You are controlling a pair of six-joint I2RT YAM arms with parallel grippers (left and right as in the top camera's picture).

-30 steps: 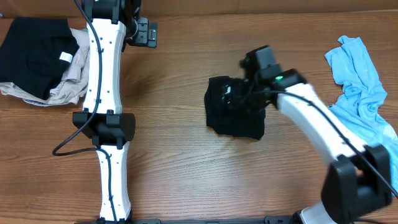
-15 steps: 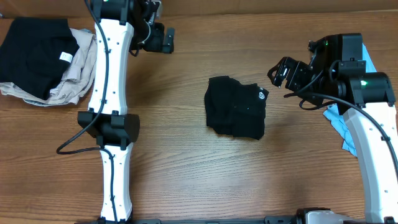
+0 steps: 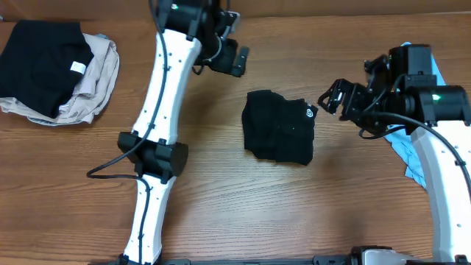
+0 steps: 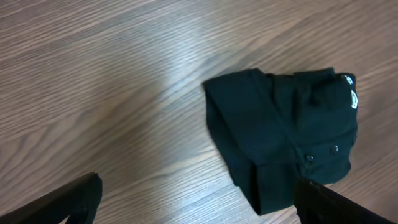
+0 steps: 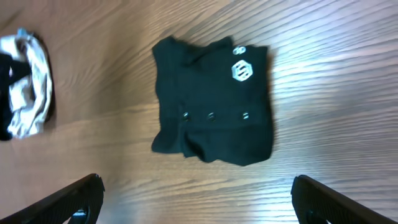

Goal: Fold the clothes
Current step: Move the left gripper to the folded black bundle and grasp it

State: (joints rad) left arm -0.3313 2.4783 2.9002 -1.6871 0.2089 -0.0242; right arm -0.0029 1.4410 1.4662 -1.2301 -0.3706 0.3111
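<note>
A folded black shirt (image 3: pixel 280 135) with a small white logo lies at the table's middle; it also shows in the left wrist view (image 4: pixel 286 140) and the right wrist view (image 5: pixel 214 118). My left gripper (image 3: pixel 234 57) is open and empty, raised behind and left of the shirt. My right gripper (image 3: pixel 333 96) is open and empty, raised just right of the shirt. A light blue garment (image 3: pixel 423 96) lies crumpled at the right edge, partly hidden by my right arm.
A pile of folded clothes, black on top of beige (image 3: pixel 55 70), sits at the far left; part of it shows in the right wrist view (image 5: pixel 25 87). The wooden table (image 3: pixel 221 213) is bare at the front.
My left gripper has swung right toward the black shirt. My right gripper has stayed raised to the right of the shirt, rising higher. The shirt has not moved.
</note>
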